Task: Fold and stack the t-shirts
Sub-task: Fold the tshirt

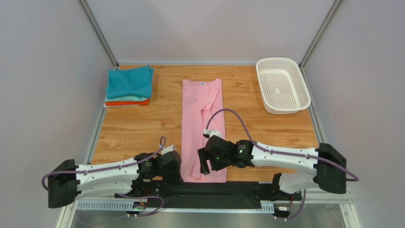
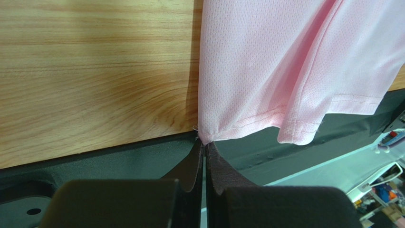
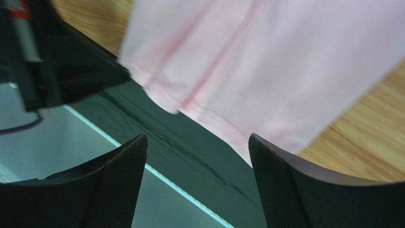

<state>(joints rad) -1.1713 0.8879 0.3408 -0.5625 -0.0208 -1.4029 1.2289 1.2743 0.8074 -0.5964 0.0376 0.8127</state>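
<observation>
A pink t-shirt (image 1: 203, 121) lies folded into a long narrow strip down the middle of the table, neck label at the far end. My left gripper (image 1: 179, 176) is at its near left hem corner; in the left wrist view the gripper (image 2: 205, 142) is shut on that corner of the pink t-shirt (image 2: 285, 61). My right gripper (image 1: 205, 167) hovers over the near hem, open and empty; in the right wrist view the gripper (image 3: 197, 142) has its jaws wide apart just short of the pink hem (image 3: 266, 71). A stack of folded teal, mint and orange t-shirts (image 1: 129, 87) sits at the far left.
A white perforated basket (image 1: 282, 84) stands at the far right. A black strip (image 1: 199, 192) runs along the table's near edge under the shirt's hem. Grey walls close in on both sides.
</observation>
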